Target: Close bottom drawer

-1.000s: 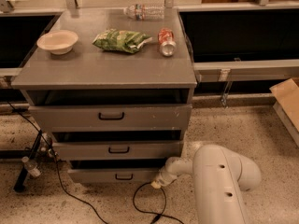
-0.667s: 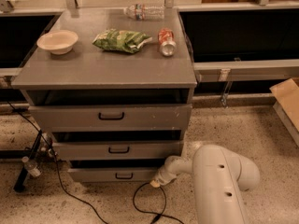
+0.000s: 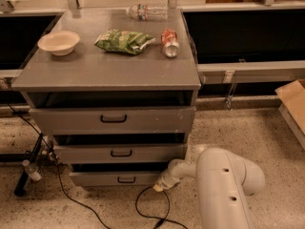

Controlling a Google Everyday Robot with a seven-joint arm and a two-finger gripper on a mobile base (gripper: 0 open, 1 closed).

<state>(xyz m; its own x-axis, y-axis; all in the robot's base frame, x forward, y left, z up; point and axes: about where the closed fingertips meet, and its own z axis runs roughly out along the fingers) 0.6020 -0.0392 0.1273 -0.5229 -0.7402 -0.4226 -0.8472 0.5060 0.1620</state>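
Grey bottom drawer (image 3: 97,178) ajar; tool (image 3: 158,185) at its right end, state unclear.

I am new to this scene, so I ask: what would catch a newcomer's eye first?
First, the big white arm at the lower right, with its gripper low by the right end of the bottom drawer. Next, the grey cabinet in the middle, all three drawers partly open. On top are a bowl, a green bag, a can and a bottle.

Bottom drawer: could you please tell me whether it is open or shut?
Open, it seems: the bottom drawer shows a dark gap above its front panel. The gripper is at the panel's right end.
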